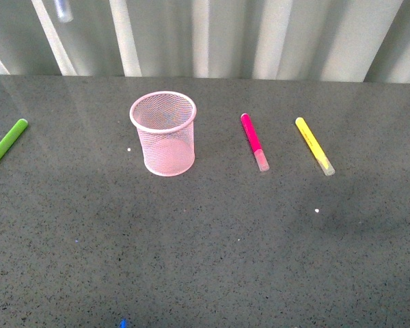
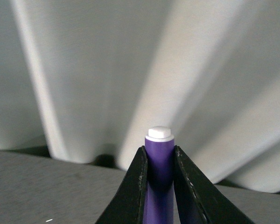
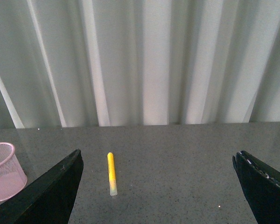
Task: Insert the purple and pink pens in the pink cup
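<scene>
Jaws on the left gripper (image 2: 159,153) are clamped on the purple pen (image 2: 159,142). In the left wrist view I see 2 black fingers (image 2: 135,186) pressing its body from either side, and the pen's white end plug sticks out past the fingertips. Behind it hangs a pale curtain (image 2: 84,70), with only a strip of the grey table (image 2: 46,186) low down, so this pen is held clear of the surface. Jaws on the right gripper (image 3: 157,156) stand wide apart and grip nothing. Through the gap I see the yellow pen (image 3: 111,173) lying flat on the table.

From the front view, the pink cup (image 1: 162,133) stands upright on the table, left of centre, mouth open. The pink pen (image 1: 254,141) lies flat to the cup's right, near it but not touching, with its whitish cap toward the camera. The yellow pen lies further right, roughly parallel to the pink one, cap also toward the camera. 1 green pen (image 1: 5,145) lies at the left edge, well apart from the cup and partly cut off by the frame. A translucent tip (image 1: 63,9) pokes in at the top edge, above and left of the cup; it is one end of the purple pen.
</scene>
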Motion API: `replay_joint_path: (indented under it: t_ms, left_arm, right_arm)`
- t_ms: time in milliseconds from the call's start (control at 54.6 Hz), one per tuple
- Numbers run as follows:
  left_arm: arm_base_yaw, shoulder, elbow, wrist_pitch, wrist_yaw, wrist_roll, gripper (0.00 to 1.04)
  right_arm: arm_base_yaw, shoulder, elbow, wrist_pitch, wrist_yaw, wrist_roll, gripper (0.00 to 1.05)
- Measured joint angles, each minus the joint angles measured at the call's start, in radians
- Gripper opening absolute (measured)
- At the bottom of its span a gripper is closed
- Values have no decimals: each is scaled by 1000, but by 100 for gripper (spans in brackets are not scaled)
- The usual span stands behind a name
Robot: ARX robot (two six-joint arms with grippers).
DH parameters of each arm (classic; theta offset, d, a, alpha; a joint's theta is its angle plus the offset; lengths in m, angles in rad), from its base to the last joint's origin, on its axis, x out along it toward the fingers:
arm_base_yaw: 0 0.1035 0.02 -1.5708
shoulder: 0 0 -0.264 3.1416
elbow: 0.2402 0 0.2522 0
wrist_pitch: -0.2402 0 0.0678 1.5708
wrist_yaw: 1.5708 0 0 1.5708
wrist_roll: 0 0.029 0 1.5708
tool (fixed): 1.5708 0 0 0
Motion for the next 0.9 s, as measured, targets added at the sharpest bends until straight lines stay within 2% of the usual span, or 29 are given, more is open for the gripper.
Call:
replay_joint_path:
  t_ms: [238, 330, 604, 897]
  left_arm:
    - [-171, -47, -182, 312, 15, -54, 12]
    - [-200, -32, -229, 397, 6, -55, 12]
    - [-179, 115, -297, 643, -34, -72, 12]
    - [-154, 166, -321, 678, -44, -84, 12]
  right_arm:
    - [0, 0, 0, 0, 0, 0, 98]
    - [0, 0, 0, 0, 0, 0, 98]
    - [0, 0, 0, 0, 0, 0, 98]
    - [0, 0, 0, 0, 0, 0, 98]
